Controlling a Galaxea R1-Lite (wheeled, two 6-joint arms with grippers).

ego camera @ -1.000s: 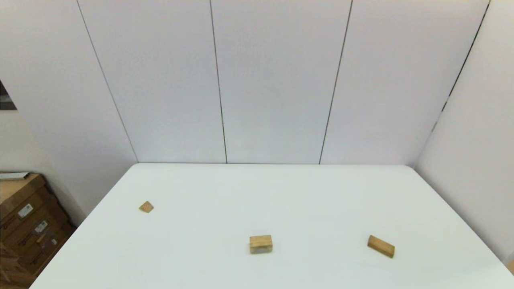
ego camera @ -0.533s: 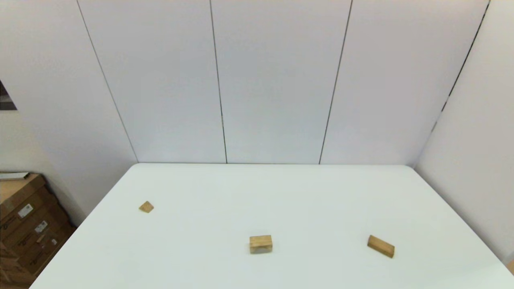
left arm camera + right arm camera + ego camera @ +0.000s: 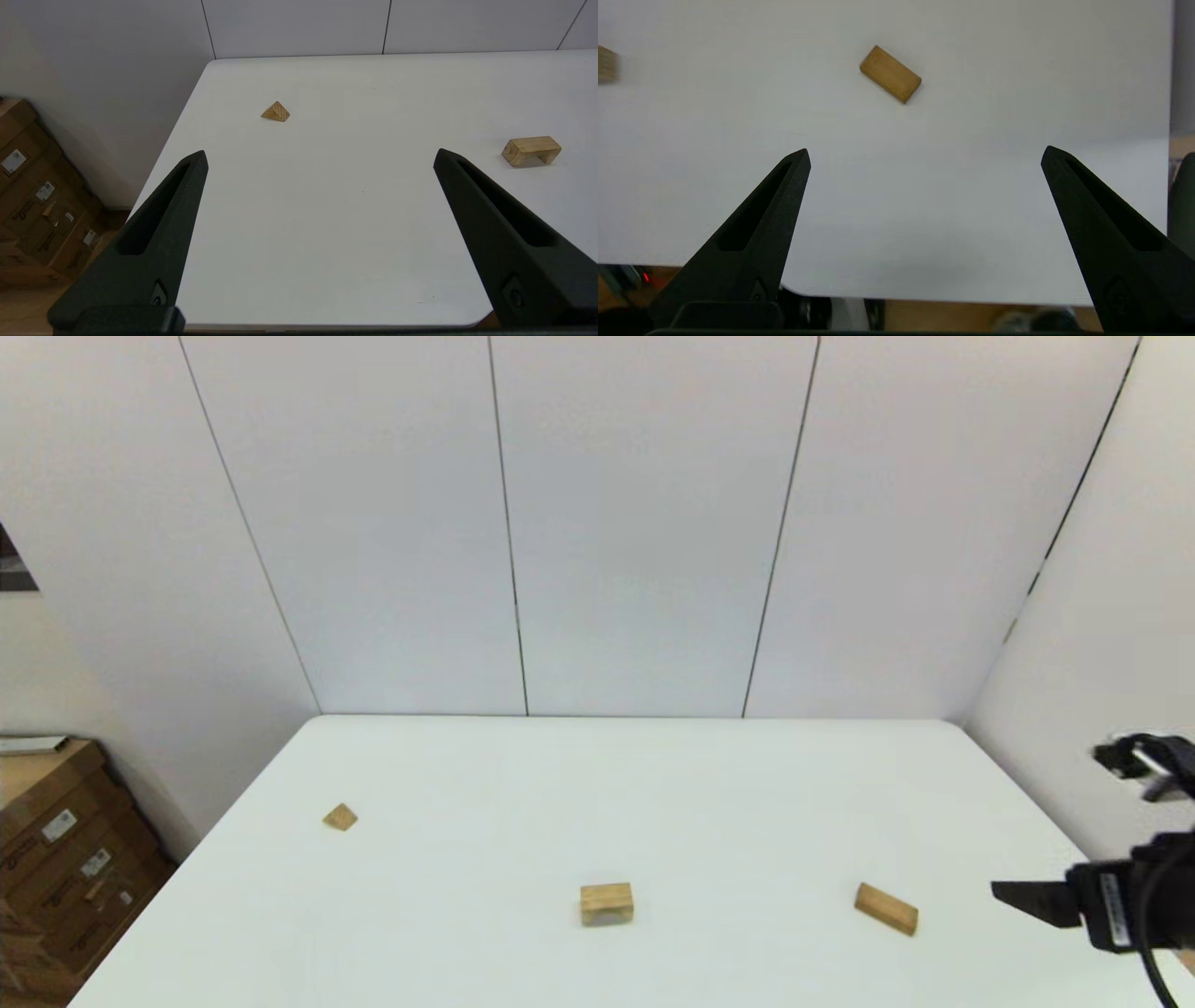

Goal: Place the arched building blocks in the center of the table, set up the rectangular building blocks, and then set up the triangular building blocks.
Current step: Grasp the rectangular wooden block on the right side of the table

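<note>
Rightward, right gripper (image 3: pixel 1013 893) jaws apart, beside table (image 3: pixel 653 784) edge

On the white table (image 3: pixel 653 784), the light-wood arch block (image 3: pixel 607 903) stands notch-down at centre front. The flat oblong bar (image 3: pixel 885 908) lies skewed at its 3 o'clock, well apart. The small triangular wedge (image 3: pixel 340 817) sits toward 10 o'clock.
</note>
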